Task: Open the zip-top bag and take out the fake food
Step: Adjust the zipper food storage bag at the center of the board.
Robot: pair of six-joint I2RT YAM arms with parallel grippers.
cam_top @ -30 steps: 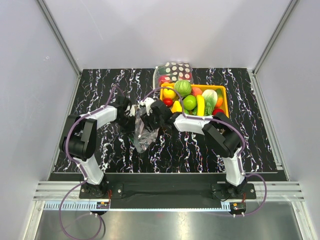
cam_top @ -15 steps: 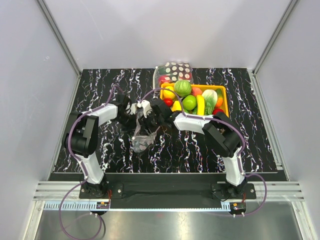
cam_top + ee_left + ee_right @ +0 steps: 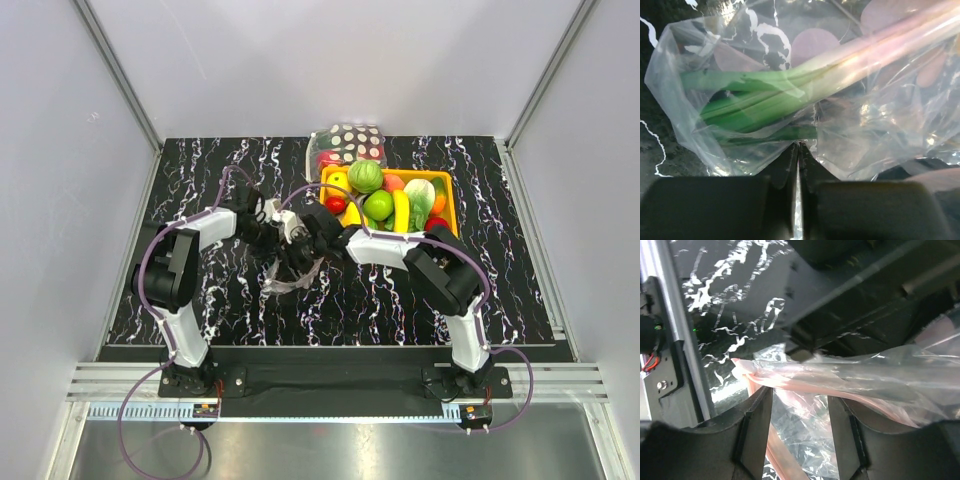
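The zip-top bag (image 3: 284,277) hangs crumpled between my two grippers at the table's middle. In the left wrist view the bag (image 3: 705,60) is see-through and holds a long green and white toy onion (image 3: 760,97). My left gripper (image 3: 799,146) is shut on a fold of the bag's plastic, and it also shows in the top view (image 3: 268,226). My right gripper (image 3: 800,396) is open, with the bag's pink zip strip (image 3: 790,382) running across the gap between its fingers. In the top view the right gripper (image 3: 298,243) sits close against the left one.
An orange tray (image 3: 447,190) full of toy fruits and vegetables (image 3: 379,204) stands at the back right. A bag with large polka dots (image 3: 350,142) lies behind it. The table's left edge (image 3: 135,245) runs close to the left arm.
Both grippers have drawn closer together. The bag has sunk and bunched up lower under them.
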